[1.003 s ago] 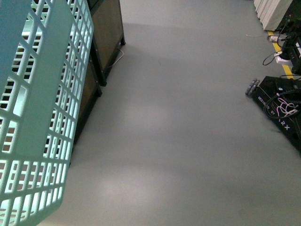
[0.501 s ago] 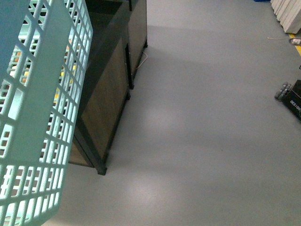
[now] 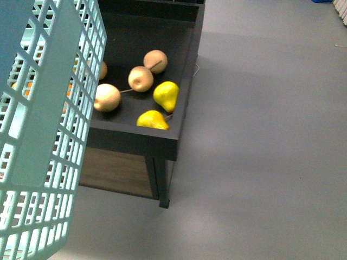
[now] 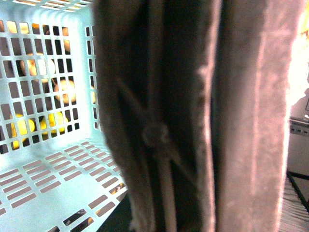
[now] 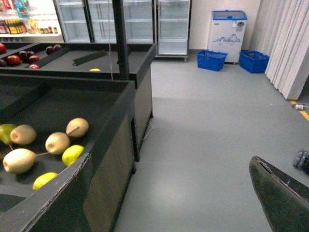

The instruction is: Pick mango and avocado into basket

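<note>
The basket (image 3: 38,108) is seen at the left of the front view, very close to the camera and tilted, its slotted teal wall covering the left part of a dark display table (image 3: 135,142). On that table four tan round fruits (image 3: 140,78) are laid near one another, and two yellow fruits (image 3: 166,96) are set just beside them towards the table's front corner. More fruit is glimpsed through the basket's slots but cannot be named. Grey floor (image 3: 260,135) is shown to the right.

In the left wrist view the basket's inside is seen with nothing lying on its slotted bottom, and most of the frame is filled by a blurred brown gripper finger (image 4: 159,121). The left gripper is holding the basket.

The right gripper (image 5: 170,159) is held spread wide over the floor beside the table, with nothing between its fingers. Glass-door fridges (image 5: 125,24) and blue crates (image 5: 212,60) are seen far behind
</note>
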Action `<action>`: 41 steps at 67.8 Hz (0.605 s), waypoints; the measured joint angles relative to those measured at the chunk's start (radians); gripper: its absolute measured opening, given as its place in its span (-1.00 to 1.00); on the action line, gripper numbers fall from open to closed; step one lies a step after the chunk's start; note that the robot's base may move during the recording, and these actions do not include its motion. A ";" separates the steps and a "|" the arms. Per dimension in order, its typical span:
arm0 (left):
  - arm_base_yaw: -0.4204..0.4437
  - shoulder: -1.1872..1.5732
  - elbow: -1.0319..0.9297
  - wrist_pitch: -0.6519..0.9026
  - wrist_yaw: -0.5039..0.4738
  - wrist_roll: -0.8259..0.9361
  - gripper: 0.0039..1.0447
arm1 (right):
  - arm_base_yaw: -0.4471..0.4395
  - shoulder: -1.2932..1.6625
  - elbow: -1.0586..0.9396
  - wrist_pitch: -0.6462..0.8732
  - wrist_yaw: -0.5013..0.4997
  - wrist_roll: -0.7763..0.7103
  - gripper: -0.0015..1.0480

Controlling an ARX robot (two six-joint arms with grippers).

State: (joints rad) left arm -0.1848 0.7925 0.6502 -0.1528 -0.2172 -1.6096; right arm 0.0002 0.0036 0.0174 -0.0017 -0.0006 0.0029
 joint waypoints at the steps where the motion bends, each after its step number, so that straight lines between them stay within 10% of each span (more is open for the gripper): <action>1: 0.000 0.000 0.000 0.000 0.000 0.000 -0.75 | 0.000 0.000 0.000 0.000 0.001 0.000 0.83; 41: 0.000 0.000 0.000 0.000 0.001 0.000 -0.75 | 0.000 -0.001 0.000 0.001 0.003 0.000 0.83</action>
State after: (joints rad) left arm -0.1852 0.7921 0.6502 -0.1528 -0.2161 -1.6100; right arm 0.0002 0.0025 0.0174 -0.0010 0.0021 0.0025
